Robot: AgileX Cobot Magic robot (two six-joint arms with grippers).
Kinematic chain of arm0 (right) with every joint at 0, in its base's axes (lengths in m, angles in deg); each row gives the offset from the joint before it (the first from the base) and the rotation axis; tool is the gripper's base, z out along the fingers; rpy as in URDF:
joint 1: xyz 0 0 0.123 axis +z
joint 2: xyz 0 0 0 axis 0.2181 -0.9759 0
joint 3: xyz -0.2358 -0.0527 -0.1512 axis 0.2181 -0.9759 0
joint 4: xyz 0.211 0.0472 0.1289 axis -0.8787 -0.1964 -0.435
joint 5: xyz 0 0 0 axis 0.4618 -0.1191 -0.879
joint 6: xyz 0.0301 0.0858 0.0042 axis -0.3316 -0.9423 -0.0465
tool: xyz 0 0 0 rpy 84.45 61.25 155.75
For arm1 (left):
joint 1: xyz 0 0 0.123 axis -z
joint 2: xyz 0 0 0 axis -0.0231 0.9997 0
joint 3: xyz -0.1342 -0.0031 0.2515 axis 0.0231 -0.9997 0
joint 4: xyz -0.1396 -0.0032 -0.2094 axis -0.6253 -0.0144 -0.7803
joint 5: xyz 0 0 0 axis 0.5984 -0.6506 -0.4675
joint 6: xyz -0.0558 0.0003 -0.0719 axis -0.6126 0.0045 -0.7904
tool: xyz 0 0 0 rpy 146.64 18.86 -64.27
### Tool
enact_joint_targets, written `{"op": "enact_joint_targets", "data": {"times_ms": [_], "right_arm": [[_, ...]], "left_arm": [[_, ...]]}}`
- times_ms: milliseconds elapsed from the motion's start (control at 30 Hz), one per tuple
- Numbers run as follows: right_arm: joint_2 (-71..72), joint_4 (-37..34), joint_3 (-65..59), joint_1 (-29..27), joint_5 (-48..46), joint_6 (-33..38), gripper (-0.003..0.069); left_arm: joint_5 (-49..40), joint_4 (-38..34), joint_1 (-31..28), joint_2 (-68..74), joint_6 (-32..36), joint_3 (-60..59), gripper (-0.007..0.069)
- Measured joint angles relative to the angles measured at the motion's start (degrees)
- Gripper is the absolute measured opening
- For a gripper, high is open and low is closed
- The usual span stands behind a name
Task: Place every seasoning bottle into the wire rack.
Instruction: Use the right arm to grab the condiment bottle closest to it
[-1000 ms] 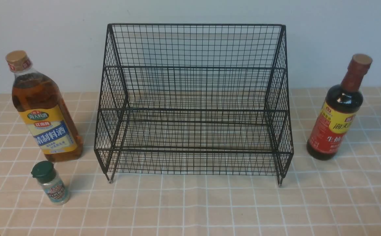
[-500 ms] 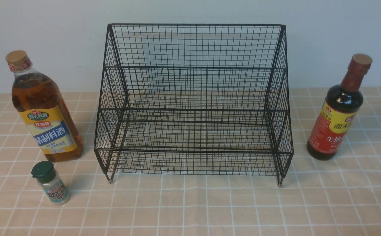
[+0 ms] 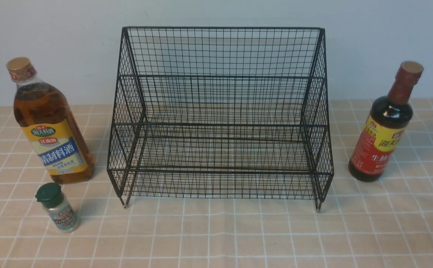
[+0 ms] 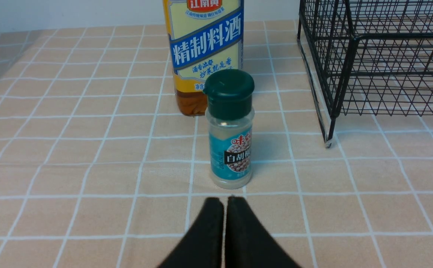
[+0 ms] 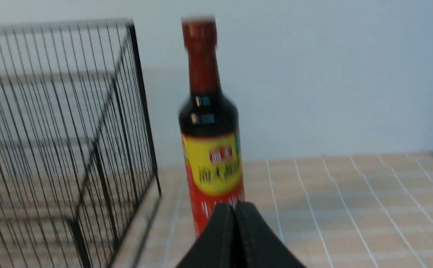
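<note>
Covering the table (image 3: 239, 238) is a tan cloth with white grid lines; a pale wall (image 3: 369, 41) rises behind. One black rack (image 3: 220, 172) stands mid-table. Three bottles stand outside it: one amber (image 3: 54, 134) and one shaker (image 3: 58, 208) on its left, one dark (image 3: 380, 123) on its right. Two grippers, left (image 4: 224, 203) and right (image 5: 234, 208), both have their fingertips together.
</note>
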Motion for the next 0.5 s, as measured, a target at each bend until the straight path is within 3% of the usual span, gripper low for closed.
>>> {"op": "enact_joint_targets", "data": {"times_ms": [200,500], "right_arm": [[0.0,-2.9,0.0,0.0,10.8,0.1,-0.0014],[0.0,-3.8,0.0,0.0,14.5,-3.0,-0.0014]], "left_arm": [[0.0,0.0,0.0,0.0,0.0,0.0,-0.0007],[0.0,0.0,0.0,0.0,0.0,0.0,-0.0007]]}}
